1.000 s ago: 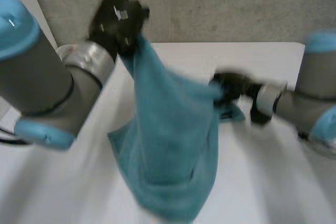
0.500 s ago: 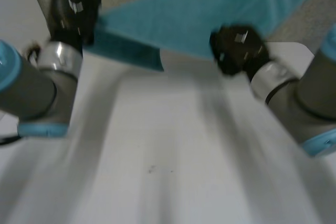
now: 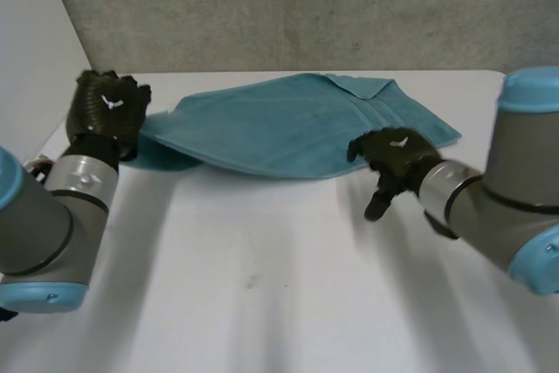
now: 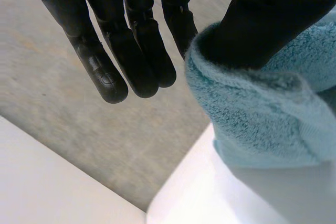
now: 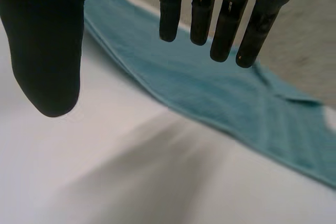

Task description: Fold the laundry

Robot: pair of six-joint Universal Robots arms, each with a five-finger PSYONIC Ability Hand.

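A teal towel [image 3: 306,124] lay spread out along the far part of the white table [image 3: 262,321], with one flap turned over at its far edge; the robot's left hand [image 3: 106,111] stood at the towel's left end, its thumb and the side of its forefinger pinching that end and holding it up off the table, while a rolled bit of the towel's edge lay draped round that thumb; the right hand [image 3: 395,156] hovered just at the towel's near edge, towards its right end, wide open and holding nothing, its fingertips pointing down and the towel lying beyond them; the towel's left corner was hidden behind the left hand in the head view, and whether the right hand's fingertips touched the table could not be made out; on the near side of the towel the table carried a few small dark specks [image 3: 251,283]; behind the towel rose a rough grey wall [image 3: 306,6].
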